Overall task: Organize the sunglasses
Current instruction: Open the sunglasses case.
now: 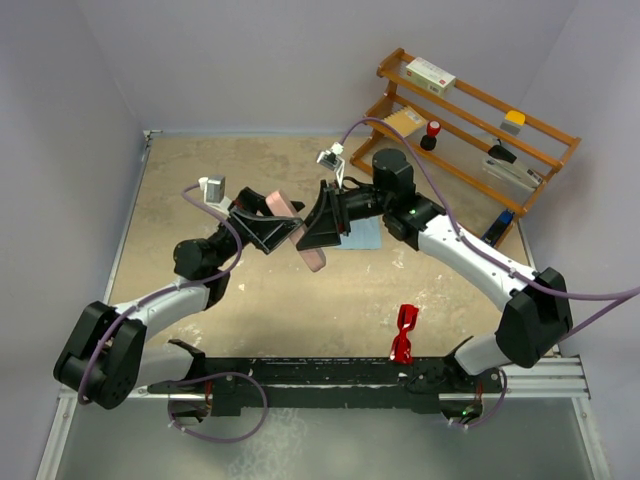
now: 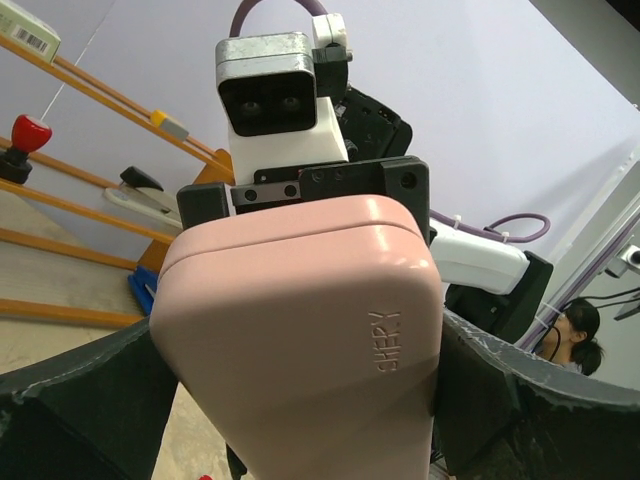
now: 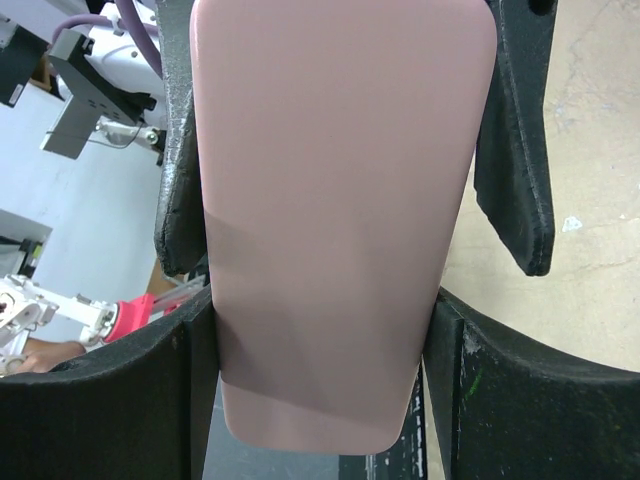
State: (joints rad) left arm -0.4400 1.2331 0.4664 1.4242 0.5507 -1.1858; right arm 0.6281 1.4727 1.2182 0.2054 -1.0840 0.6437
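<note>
The red sunglasses (image 1: 404, 335) lie folded on the table near its front edge, to the right of centre, with no gripper near them. Above the middle of the table both arms meet at a closed pale pink case (image 1: 313, 258), which hangs tilted in the air. My right gripper (image 3: 315, 380) is shut on the case's two long sides near one end. My left gripper (image 2: 300, 400) straddles the other end of the case (image 2: 300, 330). Its fingers (image 2: 500, 400) stand a little wider than the case.
A light blue cloth (image 1: 365, 235) lies flat under the right arm. A wooden shelf rack (image 1: 470, 120) with small items stands at the back right. The arms' black base rail (image 1: 330, 380) runs along the near edge.
</note>
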